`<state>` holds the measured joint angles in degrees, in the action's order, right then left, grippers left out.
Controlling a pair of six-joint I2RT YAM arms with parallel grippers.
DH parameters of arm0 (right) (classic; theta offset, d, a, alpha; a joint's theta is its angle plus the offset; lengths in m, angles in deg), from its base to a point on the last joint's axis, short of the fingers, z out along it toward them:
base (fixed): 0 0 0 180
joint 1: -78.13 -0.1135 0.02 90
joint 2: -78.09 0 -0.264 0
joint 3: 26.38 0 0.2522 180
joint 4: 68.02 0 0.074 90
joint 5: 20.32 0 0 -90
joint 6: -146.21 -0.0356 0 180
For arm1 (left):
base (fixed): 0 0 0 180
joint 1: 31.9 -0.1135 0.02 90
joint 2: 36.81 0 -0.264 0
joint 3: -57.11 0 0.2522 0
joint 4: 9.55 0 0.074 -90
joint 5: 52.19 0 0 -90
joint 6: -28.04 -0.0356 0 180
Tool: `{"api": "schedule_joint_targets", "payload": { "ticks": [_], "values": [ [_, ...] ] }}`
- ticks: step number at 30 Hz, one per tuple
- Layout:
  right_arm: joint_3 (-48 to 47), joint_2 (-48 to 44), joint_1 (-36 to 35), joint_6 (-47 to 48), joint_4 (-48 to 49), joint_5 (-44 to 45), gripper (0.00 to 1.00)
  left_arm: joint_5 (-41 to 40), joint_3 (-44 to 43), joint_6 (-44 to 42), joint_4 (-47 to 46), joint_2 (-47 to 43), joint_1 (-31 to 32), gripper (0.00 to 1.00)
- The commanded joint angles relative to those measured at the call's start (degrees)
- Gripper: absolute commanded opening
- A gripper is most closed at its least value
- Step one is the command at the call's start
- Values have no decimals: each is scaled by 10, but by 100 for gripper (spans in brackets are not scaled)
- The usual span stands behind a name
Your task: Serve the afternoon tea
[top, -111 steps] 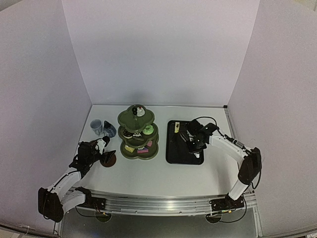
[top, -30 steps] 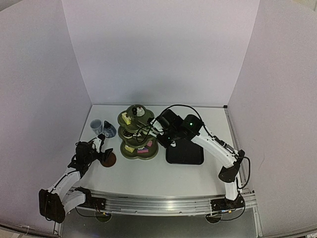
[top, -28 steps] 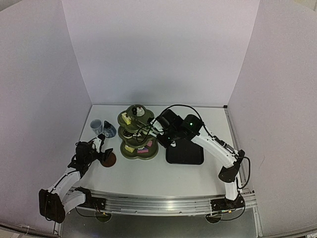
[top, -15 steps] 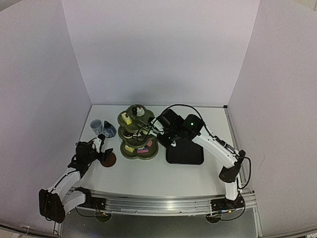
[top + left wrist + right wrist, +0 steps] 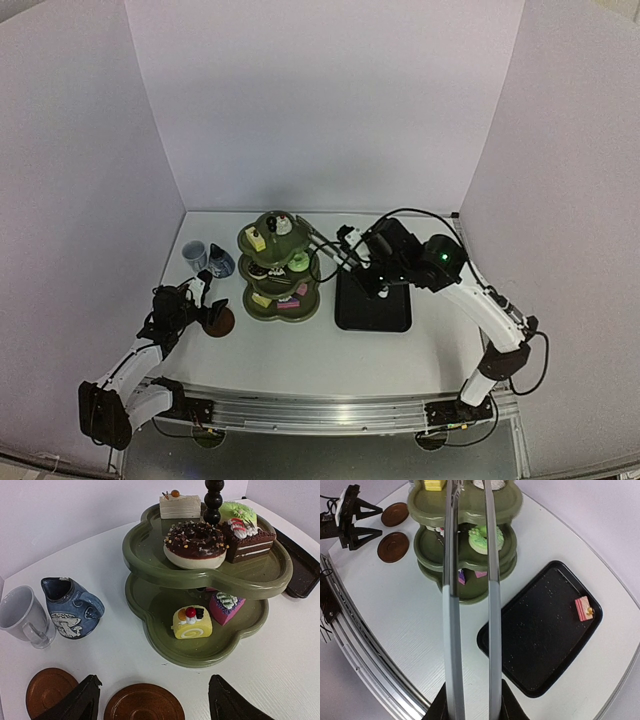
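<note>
Cakes [image 5: 298, 262] sit on the olive-green three-tier stand [image 5: 305, 312], which from above we see upright, left of the black tray [image 5: 375, 310]. Our left wrist view shows the left gripper [image 5: 155, 685] spread wide over a brown saucer [image 5: 144, 707], stand just beyond. From the right wrist, the right gripper [image 5: 472, 705] clamps white tongs [image 5: 450, 605], their length pointing at the top tier.

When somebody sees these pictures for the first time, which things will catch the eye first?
The olive-green three-tier stand, loaded with small colourful cakes, stands near the middle of the table and shows in every view. The right gripper holds thin white tongs that point toward the stand. Beside it lies a black tray with a single pink cake near one corner.
</note>
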<state>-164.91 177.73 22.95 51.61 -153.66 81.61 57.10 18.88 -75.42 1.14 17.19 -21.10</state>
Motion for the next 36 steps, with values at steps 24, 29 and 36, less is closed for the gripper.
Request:
{"api": "schedule_joint_targets", "payload": {
  "ticks": [24, 29, 36],
  "values": [
    [217, 33, 387, -4, 83, -79, 16, -2, -4, -9, 8, -14, -3, 74],
    [201, 91, 394, 5, 82, -72, 14, 1, -4, -11, 2, -7, -3, 75],
    [209, 126, 394, 9, 83, -63, 13, -2, -2, -15, 3, -9, -3, 74]
  ]
}}
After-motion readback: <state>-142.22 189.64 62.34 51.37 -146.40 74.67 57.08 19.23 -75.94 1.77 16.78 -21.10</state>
